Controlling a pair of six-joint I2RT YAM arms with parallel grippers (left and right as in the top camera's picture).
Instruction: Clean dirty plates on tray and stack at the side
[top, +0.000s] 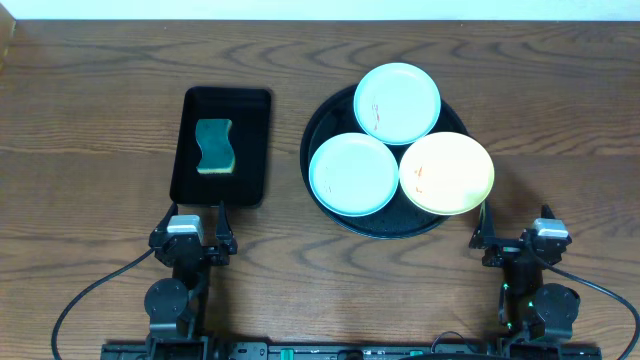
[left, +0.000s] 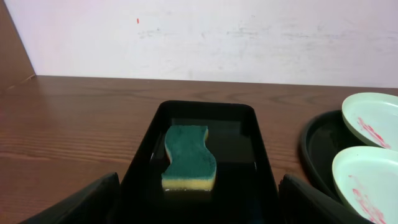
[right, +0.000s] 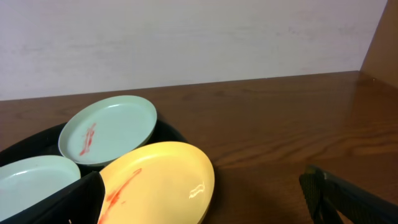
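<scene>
Three plates lie on the round black tray: a mint-blue plate at the back, a mint-blue plate at front left, and a pale yellow plate at front right. All bear red-orange smears. In the right wrist view the yellow plate lies ahead of my fingers, left of centre, with the back mint plate beyond. My left gripper is open and empty at the near end of the rectangular tray. My right gripper is open and empty, just right of the yellow plate.
A small rectangular black tray at the left holds a green-and-yellow sponge, also seen in the left wrist view. A wall runs behind the wooden table's far edge.
</scene>
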